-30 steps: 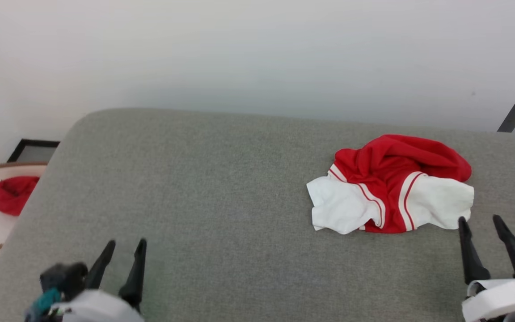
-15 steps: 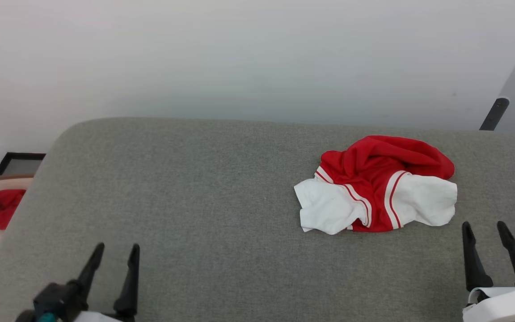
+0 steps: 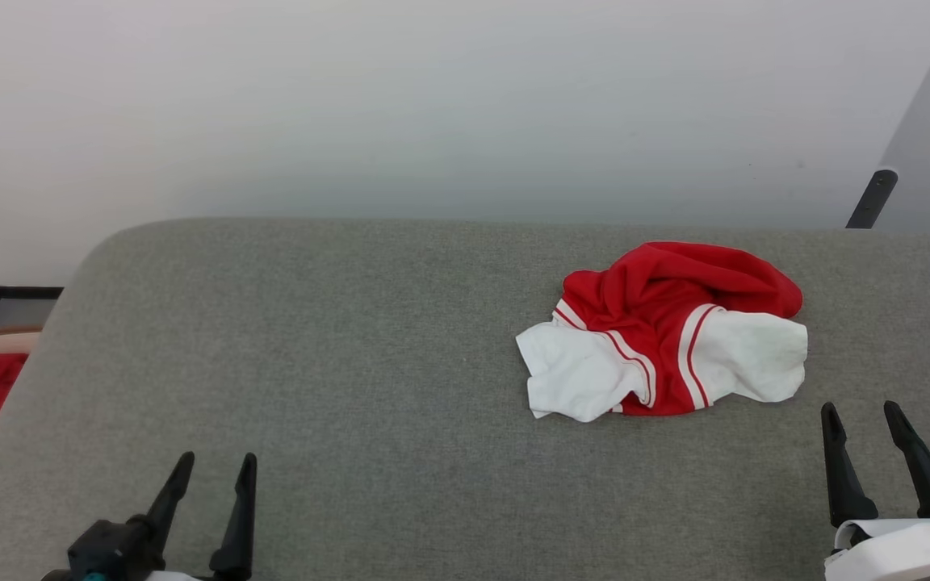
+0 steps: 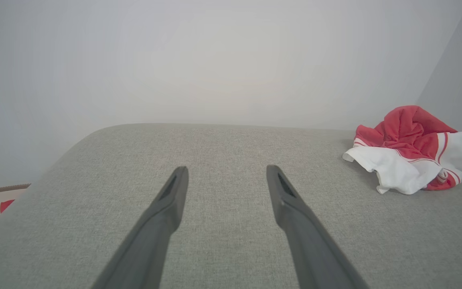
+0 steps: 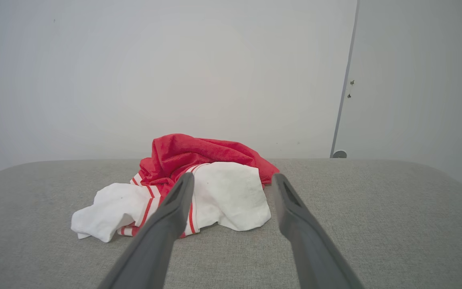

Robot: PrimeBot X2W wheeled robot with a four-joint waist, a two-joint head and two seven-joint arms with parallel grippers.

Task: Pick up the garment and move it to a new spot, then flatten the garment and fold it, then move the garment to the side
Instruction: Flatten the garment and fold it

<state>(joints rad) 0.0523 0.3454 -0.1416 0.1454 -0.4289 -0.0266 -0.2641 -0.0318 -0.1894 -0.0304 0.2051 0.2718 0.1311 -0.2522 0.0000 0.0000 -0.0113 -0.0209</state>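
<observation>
My L gripper [image 3: 217, 457] and R gripper [image 3: 860, 407] both spread wide, empty. Jersey [image 3: 663, 331] bunched near far edge of grey cushion [image 3: 352, 339], R side. Risk: I pinch one loose layer, rest drags, ends twisted.

Slim tapering black jaws in two pairs, white wrist shell [image 3: 897, 549] behind

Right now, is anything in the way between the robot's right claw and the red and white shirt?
No, nothing visible is in the way. The right gripper is open and points toward the garment, just short of its white edge. Between them lies just a strip of the grey cushion, with no other thing on it.
</observation>
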